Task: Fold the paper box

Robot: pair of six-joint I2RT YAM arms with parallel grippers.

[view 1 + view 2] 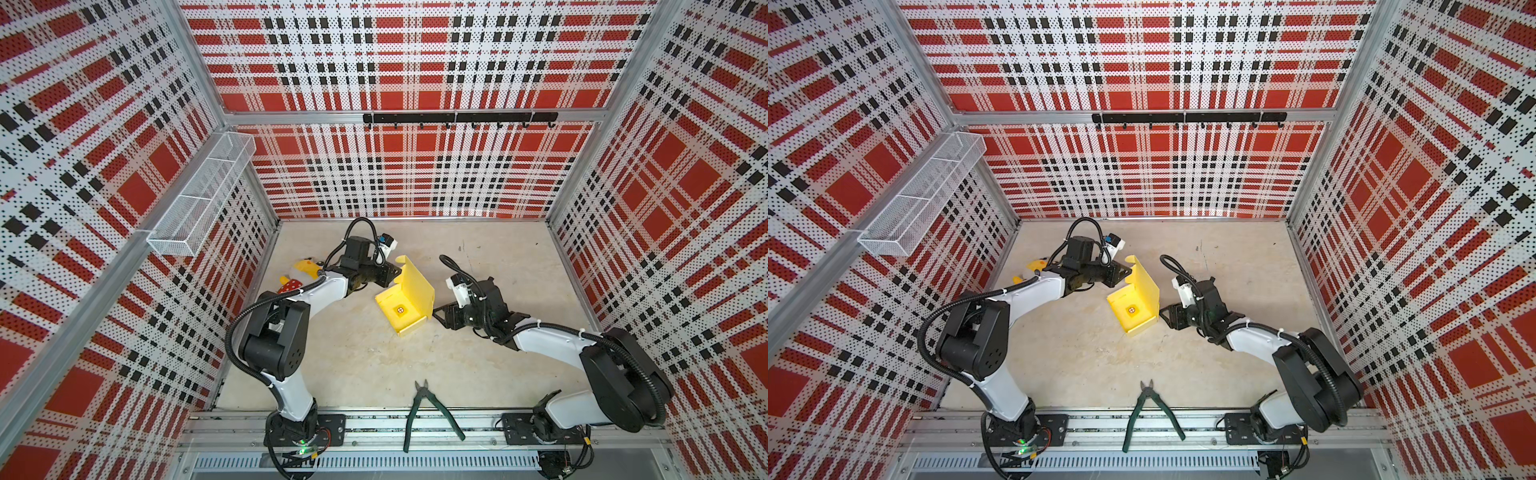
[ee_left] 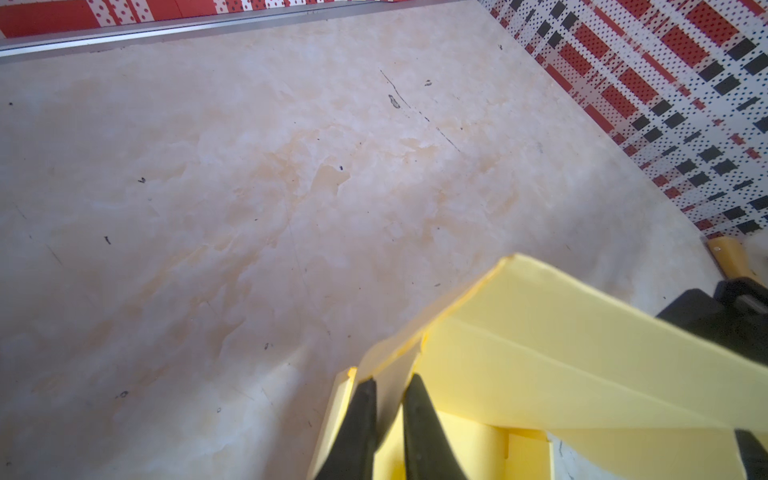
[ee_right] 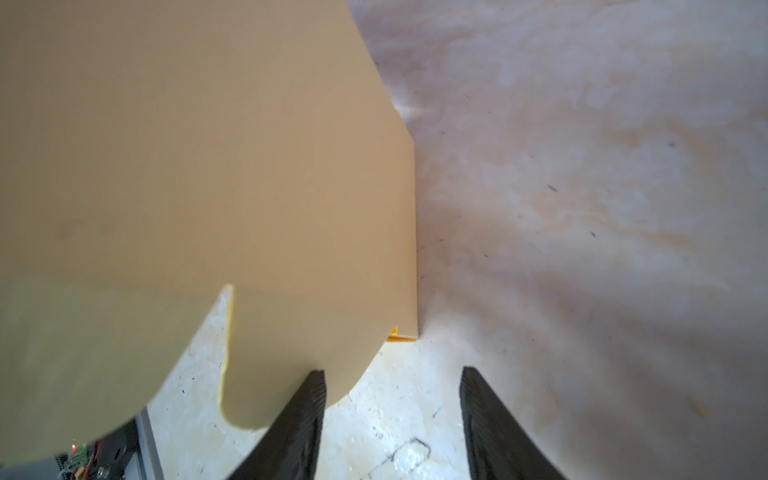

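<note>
The pale yellow paper box [image 1: 415, 286] [image 1: 1144, 286] sits mid-table, partly formed, its big lid panel raised. A small yellow cube with a red cross [image 1: 400, 310] [image 1: 1132, 310] lies inside it. My left gripper [image 1: 396, 272] [image 1: 1128, 272] reaches in from the left and is slightly open around a thin upright flap at the box's far corner; the left wrist view shows both fingers on either side of that flap [image 2: 390, 380] of the box [image 2: 561, 353]. My right gripper [image 1: 436, 312] [image 1: 1163, 311] stands open beside the box's right corner, holding nothing [image 3: 392, 370]; a rounded tab of the box [image 3: 208, 166] touches one finger.
Green-handled cutters [image 1: 428, 411] [image 1: 1148, 409] lie at the front edge. Plush toys [image 1: 303, 272] sit behind the left arm near the left wall. A wire basket [image 1: 199, 199] hangs on the left wall and a hook rail [image 1: 457, 117] on the back wall.
</note>
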